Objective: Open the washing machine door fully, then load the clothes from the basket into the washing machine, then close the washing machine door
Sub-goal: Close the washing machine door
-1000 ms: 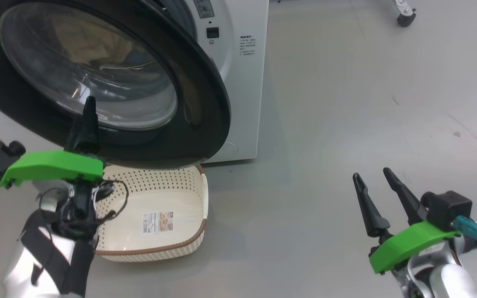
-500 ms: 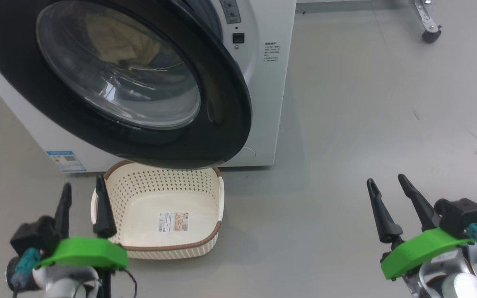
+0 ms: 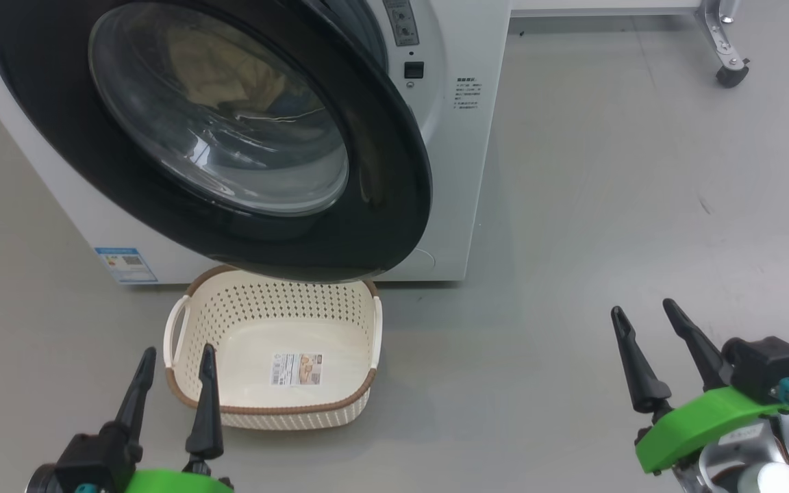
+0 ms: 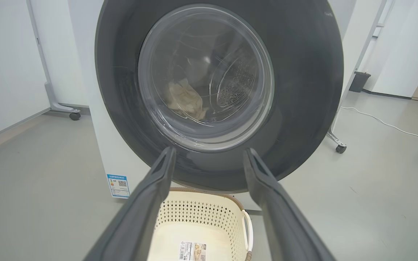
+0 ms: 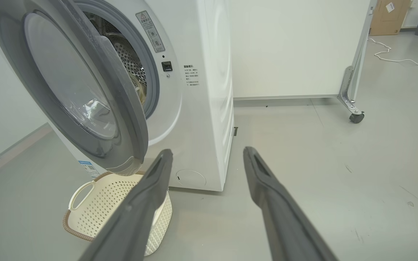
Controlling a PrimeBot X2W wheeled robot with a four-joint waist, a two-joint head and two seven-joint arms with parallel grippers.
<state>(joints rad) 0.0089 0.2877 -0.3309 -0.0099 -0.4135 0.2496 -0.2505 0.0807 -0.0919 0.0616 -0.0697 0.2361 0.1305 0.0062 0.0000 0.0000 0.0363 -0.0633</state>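
Hanging ajar above empty basket (image 3: 278,311), washing machine door (image 3: 216,116) unlatched; clothes (image 4: 185,99) inside drum (image 5: 127,59). Left gripper (image 3: 179,349) has pulled back from door, now low by basket's near corner, fingers apart, empty. Right gripper (image 3: 642,308) spread, idle. Closing push likely remains.

Pale grey floor (image 3: 572,205), smooth, with a few dark scuffs (image 3: 704,205) toward the right. Bears the white washer (image 3: 466,192) at the back left, flat on its base. Holds the basket (image 3: 271,409) upright just in front of the washer's foot, label (image 3: 296,368) showing on its bottom. Takes a black caster (image 3: 732,74) of a metal frame farther back at the right. Carries a thin white cable (image 4: 386,125) snaking across and a black bin (image 4: 360,81) beside the far wall.
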